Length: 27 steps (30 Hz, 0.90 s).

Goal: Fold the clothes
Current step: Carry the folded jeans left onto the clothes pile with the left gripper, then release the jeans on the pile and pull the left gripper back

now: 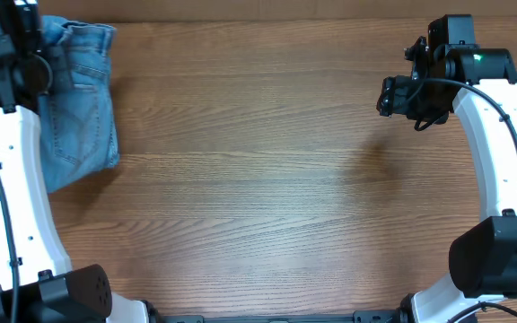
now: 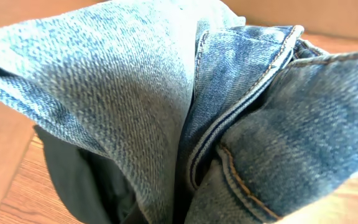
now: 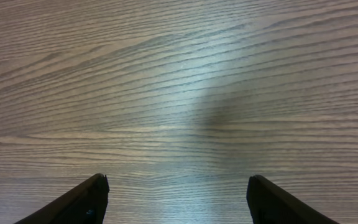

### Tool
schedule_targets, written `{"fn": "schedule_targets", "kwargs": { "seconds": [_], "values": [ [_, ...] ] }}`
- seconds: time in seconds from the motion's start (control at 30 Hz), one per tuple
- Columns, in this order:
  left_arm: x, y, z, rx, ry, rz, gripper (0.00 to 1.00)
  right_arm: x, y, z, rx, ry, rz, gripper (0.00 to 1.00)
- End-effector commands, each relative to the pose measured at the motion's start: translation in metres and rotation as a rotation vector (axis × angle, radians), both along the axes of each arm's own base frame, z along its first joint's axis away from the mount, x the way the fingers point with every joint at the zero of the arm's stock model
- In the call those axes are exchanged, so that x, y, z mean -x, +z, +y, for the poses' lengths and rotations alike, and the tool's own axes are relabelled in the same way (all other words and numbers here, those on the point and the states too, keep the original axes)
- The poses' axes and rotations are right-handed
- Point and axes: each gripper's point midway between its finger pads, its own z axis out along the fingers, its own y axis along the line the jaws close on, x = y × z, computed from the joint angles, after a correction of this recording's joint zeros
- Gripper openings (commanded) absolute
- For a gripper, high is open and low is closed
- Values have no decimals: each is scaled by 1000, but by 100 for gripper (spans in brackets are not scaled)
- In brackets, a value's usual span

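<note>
Denim fills the left wrist view: the jeans (image 1: pixel 79 99) hang bundled in folded layers above the far left corner of the table (image 1: pixel 258 179), partly under the left arm. The left gripper (image 1: pixel 34 61) sits right over the cloth, its fingers clenched on it to hold it up. The right gripper (image 3: pixel 178 178) hangs over bare wood, well apart, with its fingers spread and empty, likely waiting. Count: one pair of jeans, two grippers.
</note>
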Motion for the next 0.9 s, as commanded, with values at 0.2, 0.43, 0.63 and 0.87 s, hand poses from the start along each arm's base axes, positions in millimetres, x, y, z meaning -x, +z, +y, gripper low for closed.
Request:
{"fn": "schedule_targets", "kwargs": {
  "seconds": [0.2,0.43,0.63,0.87],
  "values": [
    [3,49,47,24,48,-205,4,-1,5,-1,6,-3,-15,75],
    [7,41,88,62,97,-231,4,1,4,-1,6,-3,-4,75],
    [-3,-4,127,153,130,-189,4,2,4,-1,6,-3,-1,75],
    [-8,-52,171,193,205,-148,4,2,4,-1,5,-3,1,75]
  ]
}}
